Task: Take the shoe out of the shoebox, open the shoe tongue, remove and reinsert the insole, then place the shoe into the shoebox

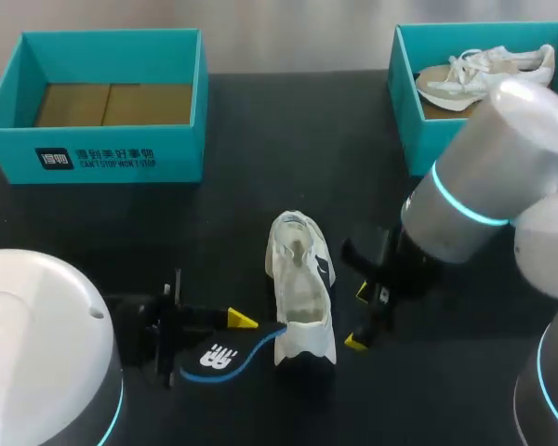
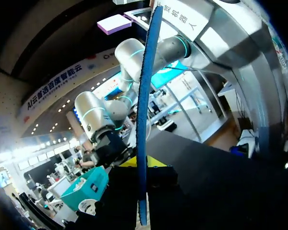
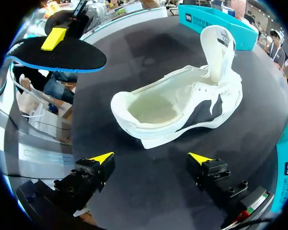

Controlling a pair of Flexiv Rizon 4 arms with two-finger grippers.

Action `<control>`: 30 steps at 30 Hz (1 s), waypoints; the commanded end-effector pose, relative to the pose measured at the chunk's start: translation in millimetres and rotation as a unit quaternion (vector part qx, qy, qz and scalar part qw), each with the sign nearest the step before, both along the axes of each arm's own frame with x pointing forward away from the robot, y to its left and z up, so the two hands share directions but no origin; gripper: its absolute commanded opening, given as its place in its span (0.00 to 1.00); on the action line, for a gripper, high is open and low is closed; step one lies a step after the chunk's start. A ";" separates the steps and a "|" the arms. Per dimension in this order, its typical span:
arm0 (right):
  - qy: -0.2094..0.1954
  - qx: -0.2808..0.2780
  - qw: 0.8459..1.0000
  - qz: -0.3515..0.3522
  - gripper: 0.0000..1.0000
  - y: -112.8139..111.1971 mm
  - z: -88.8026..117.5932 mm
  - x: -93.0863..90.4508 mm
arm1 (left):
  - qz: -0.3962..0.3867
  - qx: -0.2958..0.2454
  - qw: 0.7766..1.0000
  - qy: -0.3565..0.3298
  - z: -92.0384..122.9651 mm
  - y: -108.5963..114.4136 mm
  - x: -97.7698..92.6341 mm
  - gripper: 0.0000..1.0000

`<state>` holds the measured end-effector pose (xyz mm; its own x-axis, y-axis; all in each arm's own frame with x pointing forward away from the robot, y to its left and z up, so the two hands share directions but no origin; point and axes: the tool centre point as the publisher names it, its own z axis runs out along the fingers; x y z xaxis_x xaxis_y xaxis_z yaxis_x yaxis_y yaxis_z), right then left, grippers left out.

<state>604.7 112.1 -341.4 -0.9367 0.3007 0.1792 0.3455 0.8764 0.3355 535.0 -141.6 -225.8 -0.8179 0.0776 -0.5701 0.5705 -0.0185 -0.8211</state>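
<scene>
I am holding the insole point(image 1: 225, 358) clamped in my left hand point(image 1: 231, 327) while my right hand point(image 1: 359, 316) is hovering, fingers apart, beside the tongue-open shoe point(image 1: 300, 288) near the bench's front edge; reinserting and returning it to the shoebox point(image 1: 112, 158) are remaining.

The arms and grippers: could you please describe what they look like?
The left arm and the right arm are thick, rounded cylinders in glossy silver-white, with glowing cyan bands ringing the joints. The left gripper and the right gripper are black and blocky, and their fingers end in bright yellow, wedge-shaped tips.
</scene>
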 end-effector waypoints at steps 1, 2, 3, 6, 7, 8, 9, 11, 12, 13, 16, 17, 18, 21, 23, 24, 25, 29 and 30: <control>-0.016 -0.008 1.000 0.008 1.00 8.5 -7.4 3.0 | -0.007 -0.006 1.000 0.005 -10.8 -5.8 -0.4 0.00; -0.020 -0.009 1.000 0.011 1.00 9.5 -7.3 4.4 | -0.006 -0.005 1.000 0.004 -11.3 -6.3 -1.3 0.00; -0.025 -0.014 1.000 0.014 1.00 10.0 -6.8 6.5 | -0.007 -0.006 1.000 0.002 -11.4 -7.0 -2.0 0.00; -0.036 -0.027 0.999 0.022 1.00 11.9 -5.9 11.8 | -0.007 -0.011 1.000 -0.010 -8.6 -8.9 -2.4 0.00; -0.038 -0.030 0.999 0.024 1.00 12.2 -5.9 13.2 | -0.008 -0.012 1.000 -0.016 -6.5 -9.8 -2.5 0.00; -0.038 -0.032 0.998 0.023 1.00 12.6 -6.6 14.9 | -0.009 -0.013 1.000 -0.021 -4.4 -10.8 -2.8 0.00; -0.040 -0.035 0.998 0.025 1.00 12.8 -7.4 16.1 | -0.007 -0.012 1.000 -0.027 -3.2 -11.8 -2.6 0.00; -0.043 -0.037 0.998 0.027 1.00 13.9 -9.6 18.4 | -0.010 -0.016 0.999 -0.032 -1.6 -14.0 -2.6 0.00; -0.045 -0.037 0.998 0.029 1.00 14.5 -10.9 19.5 | -0.010 -0.016 0.999 -0.035 -1.3 -15.4 -2.2 0.00; -0.046 -0.040 0.998 0.030 1.00 15.0 -11.9 20.7 | -0.010 -0.016 0.999 -0.037 -1.4 -16.9 -2.0 0.00; -0.054 -0.042 0.997 0.036 1.00 15.4 -13.5 23.6 | -0.008 -0.014 0.999 -0.041 -2.2 -21.0 0.2 0.00; -0.056 -0.042 0.997 0.039 1.00 15.2 -13.4 24.3 | -0.007 -0.014 0.999 -0.041 -2.4 -22.0 1.1 0.00; -0.057 -0.044 0.997 0.040 1.00 15.1 -13.0 25.2 | -0.006 -0.014 0.999 -0.042 -2.8 -23.1 1.9 0.00; -0.063 -0.052 0.995 0.049 1.00 15.9 -11.2 27.0 | -0.006 -0.012 0.999 -0.042 -4.1 -25.3 2.5 0.00; -0.062 -0.053 0.995 0.052 1.00 16.6 -10.4 27.9 | -0.006 -0.010 0.999 -0.043 -4.9 -25.7 2.9 0.00; -0.062 -0.055 0.995 0.054 1.00 16.6 -10.4 28.2 | -0.006 -0.010 0.999 -0.043 -5.5 -25.8 3.6 0.00; -0.063 -0.054 0.995 0.056 1.00 16.6 -10.4 28.3 | -0.006 -0.009 0.999 -0.043 -6.0 -25.7 4.2 0.00; -0.067 -0.052 0.995 0.058 1.00 17.0 -10.6 28.5 | -0.003 -0.009 0.999 -0.041 -6.2 -26.1 6.9 0.00; -0.068 -0.052 0.995 0.057 1.00 17.1 -10.6 28.4 | -0.002 -0.010 0.999 -0.041 -6.1 -26.4 7.5 0.00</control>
